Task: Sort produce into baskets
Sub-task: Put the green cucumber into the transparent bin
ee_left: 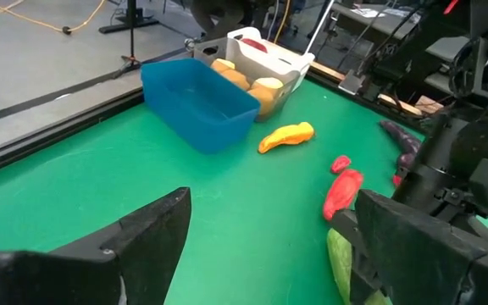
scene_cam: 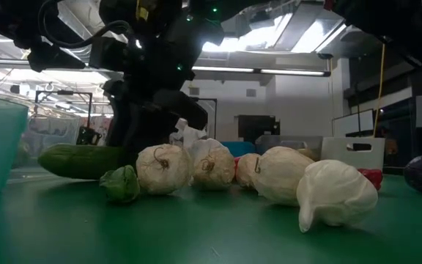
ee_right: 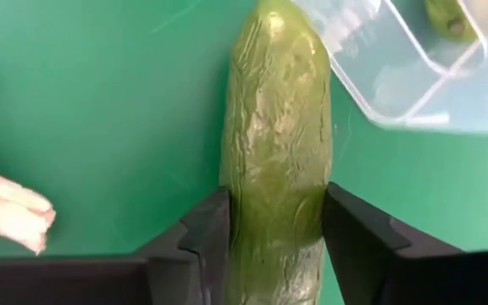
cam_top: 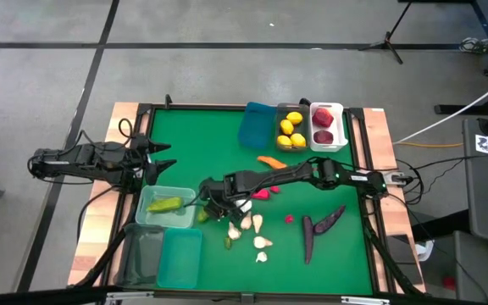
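My right gripper is at the table's middle, shut on a green cucumber that lies beside the pale clear basket. That basket holds another cucumber. The held cucumber also shows in the low view, lying flat behind several white garlic bulbs. My left gripper waits open and empty at the table's left edge; it also shows in the left wrist view. My right gripper pinches the cucumber's two long sides between its two fingers, toward one end. The fingers come from above and lie across the cucumber. The cucumber lies flat on the green table, its free end pointing past the basket's corner.
A blue basket, a grey-clear basket with lemons and a white basket with apples stand at the far edge. Dark clear and teal baskets stand near left. Carrot, pink pepper, garlic and eggplants lie loose.
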`<state>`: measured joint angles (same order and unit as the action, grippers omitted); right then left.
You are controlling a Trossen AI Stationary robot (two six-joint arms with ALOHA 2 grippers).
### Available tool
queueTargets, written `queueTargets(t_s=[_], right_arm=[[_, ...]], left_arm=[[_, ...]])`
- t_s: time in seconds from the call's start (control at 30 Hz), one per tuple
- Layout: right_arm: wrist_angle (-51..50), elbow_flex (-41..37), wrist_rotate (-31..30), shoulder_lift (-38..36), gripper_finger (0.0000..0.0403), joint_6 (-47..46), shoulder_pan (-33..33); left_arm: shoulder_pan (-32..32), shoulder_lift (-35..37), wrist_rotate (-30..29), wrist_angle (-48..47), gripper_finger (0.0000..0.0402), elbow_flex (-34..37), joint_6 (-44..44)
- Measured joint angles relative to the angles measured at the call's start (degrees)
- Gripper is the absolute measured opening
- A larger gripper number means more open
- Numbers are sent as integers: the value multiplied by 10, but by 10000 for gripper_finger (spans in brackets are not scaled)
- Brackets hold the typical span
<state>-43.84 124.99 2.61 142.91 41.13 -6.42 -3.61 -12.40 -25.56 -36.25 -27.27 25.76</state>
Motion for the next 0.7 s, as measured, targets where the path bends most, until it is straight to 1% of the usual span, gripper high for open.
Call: queueTargets(t_s=[0.13,0.4,0.5,0.63,0.7], right_arm=[[-11,-3,-2,-13,155,-18,1],[2,-2,-16,-56,153,-60,0],[33,-3,-21,-66,153,-81,-4],[123,-1,-16,-77,153,-102,-13],[148,-1,-28,-77,153,-111,-20]], left_arm=[[0,0,0,0,329,0,0],[0,0,-1,0,329,0,0],[0,0,-2,0,329,0,0],[0,0,-2,0,329,0,0],[0,0,-2,0,329,0,0]])
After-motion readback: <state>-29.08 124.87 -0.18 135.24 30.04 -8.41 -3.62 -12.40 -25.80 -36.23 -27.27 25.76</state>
